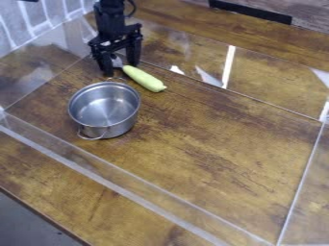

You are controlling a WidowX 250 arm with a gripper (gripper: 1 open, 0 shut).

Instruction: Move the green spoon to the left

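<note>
The green spoon lies on the wooden table, its yellow-green handle pointing down-right; its metal bowl end shows partly between the gripper's fingers. My black gripper stands upright just left of the handle's upper end, fingers spread open and pointing down at the table. Nothing is held between the fingers. One fingertip is to the left, the other close to the spoon.
A round steel pot sits in front of the gripper and spoon. Clear acrylic walls fence the work area on the front, left and right. A tiled wall rises at the far left.
</note>
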